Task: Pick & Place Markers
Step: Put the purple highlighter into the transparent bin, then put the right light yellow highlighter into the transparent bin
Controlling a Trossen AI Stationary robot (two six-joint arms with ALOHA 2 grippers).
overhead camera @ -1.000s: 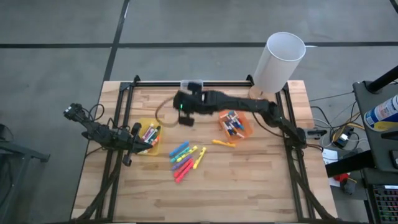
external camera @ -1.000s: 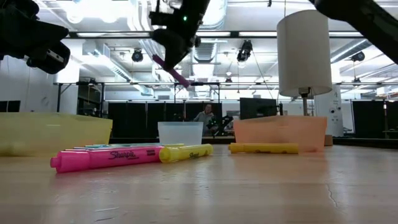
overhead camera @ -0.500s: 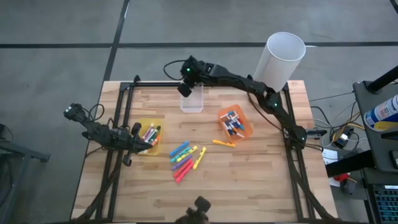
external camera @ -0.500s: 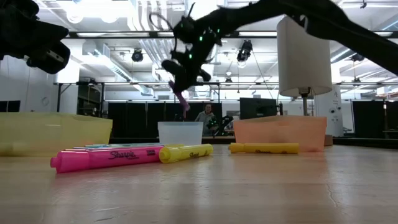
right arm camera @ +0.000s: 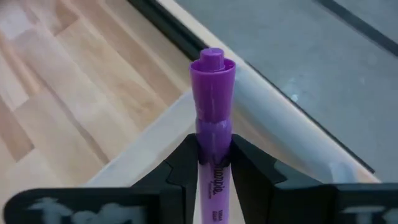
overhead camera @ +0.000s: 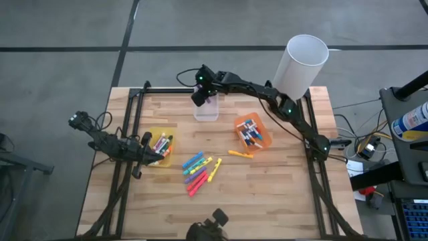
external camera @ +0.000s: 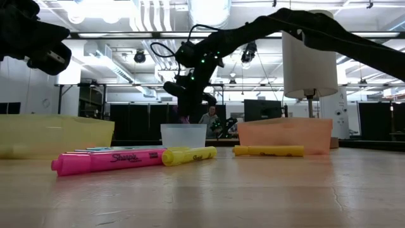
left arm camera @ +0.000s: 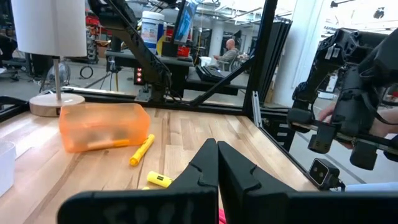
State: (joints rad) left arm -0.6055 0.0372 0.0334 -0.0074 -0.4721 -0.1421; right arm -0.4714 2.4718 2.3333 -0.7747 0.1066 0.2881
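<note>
Purple highlighter [right arm camera: 211, 124] sat pinched in the right gripper [overhead camera: 198, 98], hanging right over the clear bin [overhead camera: 206, 109] at the table's far edge. Best bet was lowering it inside the rim before letting go. Left gripper [left arm camera: 217, 171], fingers together, waited over the yellow bin [overhead camera: 156, 159].

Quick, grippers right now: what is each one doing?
Left gripper: shut, empty, beside the yellow bin.
Right gripper: shut on the purple highlighter, above the clear bin.
</note>
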